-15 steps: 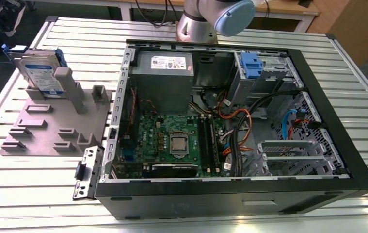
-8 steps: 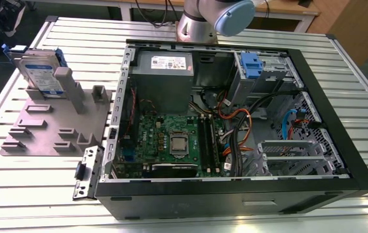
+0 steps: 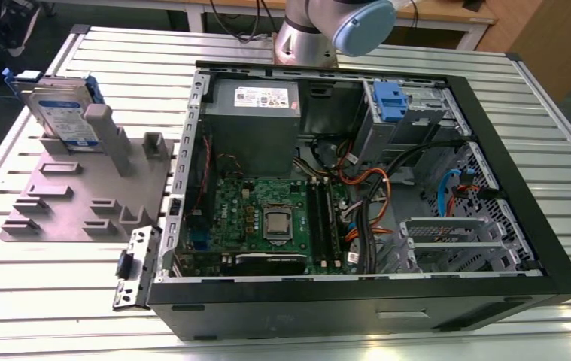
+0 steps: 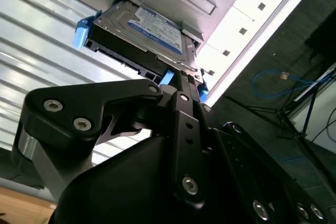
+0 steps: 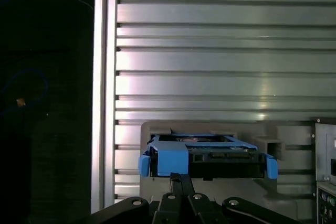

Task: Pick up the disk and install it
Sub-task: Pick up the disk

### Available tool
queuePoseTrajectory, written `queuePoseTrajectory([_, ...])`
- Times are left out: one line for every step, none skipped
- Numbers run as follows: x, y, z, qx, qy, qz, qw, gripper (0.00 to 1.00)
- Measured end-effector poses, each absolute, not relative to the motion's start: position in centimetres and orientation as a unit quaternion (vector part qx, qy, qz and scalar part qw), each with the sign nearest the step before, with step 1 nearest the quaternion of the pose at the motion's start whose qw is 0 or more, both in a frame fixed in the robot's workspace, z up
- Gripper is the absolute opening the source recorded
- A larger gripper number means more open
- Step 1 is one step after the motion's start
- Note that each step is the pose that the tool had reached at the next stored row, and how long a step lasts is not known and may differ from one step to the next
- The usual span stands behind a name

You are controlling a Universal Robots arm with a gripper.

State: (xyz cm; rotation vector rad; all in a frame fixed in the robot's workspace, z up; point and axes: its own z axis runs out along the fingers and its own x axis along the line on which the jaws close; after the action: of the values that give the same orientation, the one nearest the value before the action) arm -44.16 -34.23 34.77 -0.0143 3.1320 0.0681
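Where the slatted counter [image 3: 65, 286] reaches its edge on the exterior view's left, item one: a grey fixture [image 3: 84, 203] with raised blocks and slots, lying flat.

Item two: the disk [image 3: 62, 113], upright on edge in a slot at the fixture's far end, close to the counter's far corner on that side. Silver body, white-and-blue label, blue bracket around it. Nothing touches it but the fixture. In the second wrist view the disk [image 4: 147, 32] shows its labelled face and both blue bracket ends. In the first wrist view the disk [image 5: 205, 153] is seen edge-on, with a blue corner at each end.

Item three: the pincer [image 5: 181, 178], black, its fingers [image 5: 176, 187] drawn together with only a thin seam between them and nothing gripped. In the second wrist view the pincer [image 4: 181, 85] lines up in front of the disk's edge, and I cannot tell how much gap lies between them.

Item four: the arm [image 3: 360, 22], silver with a pale blue joint cap, at the counter's far edge.

Item five: an open black case [image 3: 365, 301], taking up the counter's middle and the exterior view's right. Inside are a green board [image 3: 265, 218], a grey supply box [image 3: 255, 98] and a metal cage with a blue tab [image 3: 390, 101].
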Motion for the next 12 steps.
queuePoseTrajectory([-44.16, -34.23, 34.77, -0.014, 1.000, 0.022, 0.004, 0.11])
queuePoseTrajectory([-44.16, -34.23, 34.76, -0.023, 0.999, 0.022, 0.004, 0.11])
queuePoseTrajectory([-44.16, -34.23, 34.76, -0.031, 0.999, 0.022, 0.004, 0.11])
queuePoseTrajectory([-44.16, -34.23, 34.76, -0.038, 0.999, 0.022, 0.004, 0.11])
queuePoseTrajectory([-44.16, -34.23, 34.76, -0.047, 0.999, 0.022, 0.004, 0.11])
queuePoseTrajectory([-44.16, -34.23, 34.76, -0.055, 0.998, 0.022, 0.003, 0.11])
queuePoseTrajectory([-44.16, -34.23, 34.76, -0.062, 0.998, 0.022, 0.003, 0.11])
queuePoseTrajectory([-44.16, -34.23, 34.75, -0.069, 0.997, 0.022, 0.003, 0.11])
queuePoseTrajectory([-44.16, -34.23, 34.75, -0.074, 0.997, 0.022, 0.003, 0.11])
queuePoseTrajectory([-44.16, -34.23, 34.75, -0.079, 0.997, 0.022, 0.003, 0.11])
queuePoseTrajectory([-44.16, -34.23, 34.75, -0.082, 0.996, 0.022, 0.003, 0.11])
queuePoseTrajectory([-44.16, -34.23, 34.75, -0.082, 0.996, 0.022, 0.003, 0.11])
